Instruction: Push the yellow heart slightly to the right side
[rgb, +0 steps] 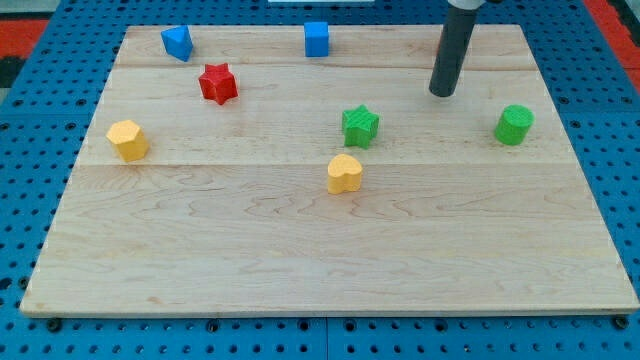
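My tip (441, 93) stood on the far right part of the wooden board (300, 260), a bare rod end touching no block, with nothing to open or close. Nearest to it were the green star (360, 126), to its left and nearer, and the green cylinder (514, 124), to its right. The yellow heart (344, 173) lay near the board's middle, just nearer than the green star and well apart from the tip.

The risk, as I judged it, was in the approach. The tip was on the heart's right and had to reach its left side; a straight path would have clipped the green star. A push off the heart's centre could have spun it or sent it obliquely. Too long a push would have overshot "slightly".

The red star (217, 83), blue blocks (177, 42) (316, 38) and the yellow hexagonal block (128, 139) lay well clear.
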